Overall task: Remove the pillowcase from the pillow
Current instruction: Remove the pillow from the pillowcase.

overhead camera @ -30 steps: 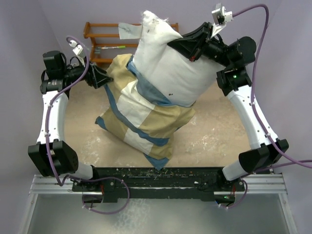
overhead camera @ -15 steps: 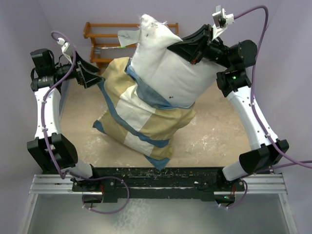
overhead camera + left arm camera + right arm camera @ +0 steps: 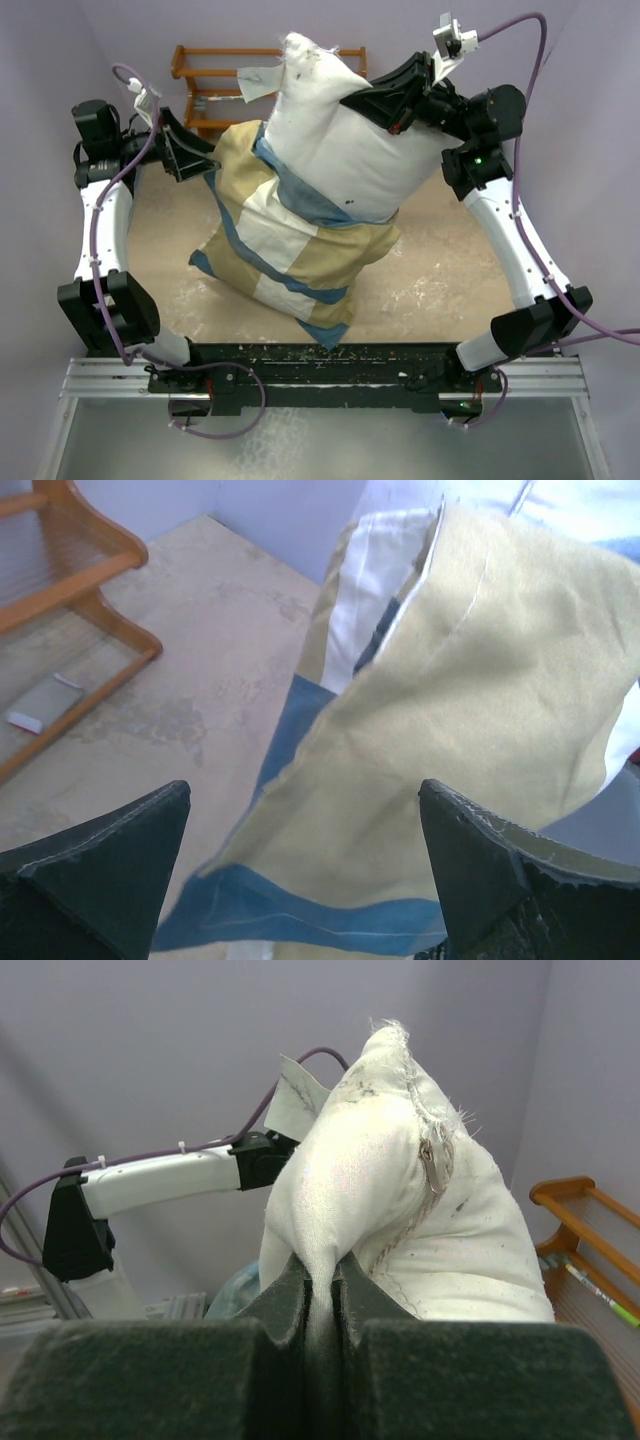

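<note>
The plump white pillow (image 3: 340, 140) hangs tilted over the table, and my right gripper (image 3: 352, 98) is shut on a pinch of its upper right side. In the right wrist view the gripper (image 3: 320, 1270) clamps a fold of the pillow (image 3: 400, 1200) beside its zipper. The tan, cream and blue pillowcase (image 3: 290, 250) still wraps the pillow's lower half and sags onto the table. My left gripper (image 3: 203, 160) stands open just left of the pillowcase's upper edge. From the left wrist, that gripper (image 3: 303, 790) is empty, with the pillowcase (image 3: 470, 680) ahead of it.
A wooden rack (image 3: 215, 80) stands at the back left against the purple wall, close behind the left gripper. It also shows as the rack (image 3: 70, 610) with a small grey item (image 3: 40, 705) on it. The sandy table top (image 3: 440, 280) lies beneath.
My left gripper has opened a little wider and moved slightly, off the pillowcase's edge. The right gripper and the pillow have hardly moved.
</note>
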Controlling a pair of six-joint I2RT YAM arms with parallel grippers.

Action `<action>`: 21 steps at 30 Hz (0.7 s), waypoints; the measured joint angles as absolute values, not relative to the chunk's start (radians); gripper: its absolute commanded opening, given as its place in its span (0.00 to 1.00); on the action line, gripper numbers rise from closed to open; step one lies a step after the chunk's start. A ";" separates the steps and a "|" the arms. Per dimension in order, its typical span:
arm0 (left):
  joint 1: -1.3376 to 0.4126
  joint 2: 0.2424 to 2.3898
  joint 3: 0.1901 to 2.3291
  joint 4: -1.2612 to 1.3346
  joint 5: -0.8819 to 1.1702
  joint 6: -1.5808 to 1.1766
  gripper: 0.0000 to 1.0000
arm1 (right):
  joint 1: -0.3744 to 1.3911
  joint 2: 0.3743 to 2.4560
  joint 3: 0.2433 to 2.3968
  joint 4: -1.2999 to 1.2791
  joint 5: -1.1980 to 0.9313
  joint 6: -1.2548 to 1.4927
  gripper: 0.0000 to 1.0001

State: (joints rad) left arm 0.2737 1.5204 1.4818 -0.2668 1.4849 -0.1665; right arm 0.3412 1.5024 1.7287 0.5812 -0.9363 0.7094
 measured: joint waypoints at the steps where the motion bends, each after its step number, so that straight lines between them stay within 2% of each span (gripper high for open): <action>1: 0.274 1.525 1.498 -0.261 1.486 -0.174 1.00 | 0.342 1.502 1.729 0.581 -0.937 0.709 0.00; 3: 0.269 1.536 1.531 -0.238 1.499 -0.198 1.00 | 0.346 1.498 1.729 0.580 -0.939 0.710 0.00; 7: 0.230 1.538 1.531 -0.194 1.525 -0.263 0.76 | 0.348 1.489 1.729 0.578 -0.942 0.710 0.00; 9: 0.211 1.534 1.493 -0.152 1.534 -0.313 0.50 | 0.348 1.485 1.729 0.571 -0.942 0.708 0.00; 11: 0.207 1.525 1.426 -0.065 1.541 -0.391 0.16 | 0.348 1.481 1.729 0.563 -0.941 0.704 0.00; 12: 0.208 1.521 1.395 -0.015 1.543 -0.431 0.06 | 0.348 1.479 1.729 0.558 -0.939 0.702 0.00; 13: 0.211 1.517 1.355 0.054 1.543 -0.480 0.00 | 0.348 1.478 1.729 0.553 -0.936 0.700 0.00; 17: 0.235 1.514 1.256 0.303 1.549 -0.667 0.00 | 0.348 1.474 1.729 0.515 -0.910 0.680 0.00; 21: 0.288 1.494 1.230 0.342 1.550 -0.684 0.00 | 0.349 1.463 1.736 0.445 -0.846 0.631 0.00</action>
State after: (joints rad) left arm 0.2878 1.4940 1.2297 0.3416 1.5497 -0.6838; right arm 0.3489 1.4631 1.7359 0.4454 -0.8463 0.6312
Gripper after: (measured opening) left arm 0.006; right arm 0.042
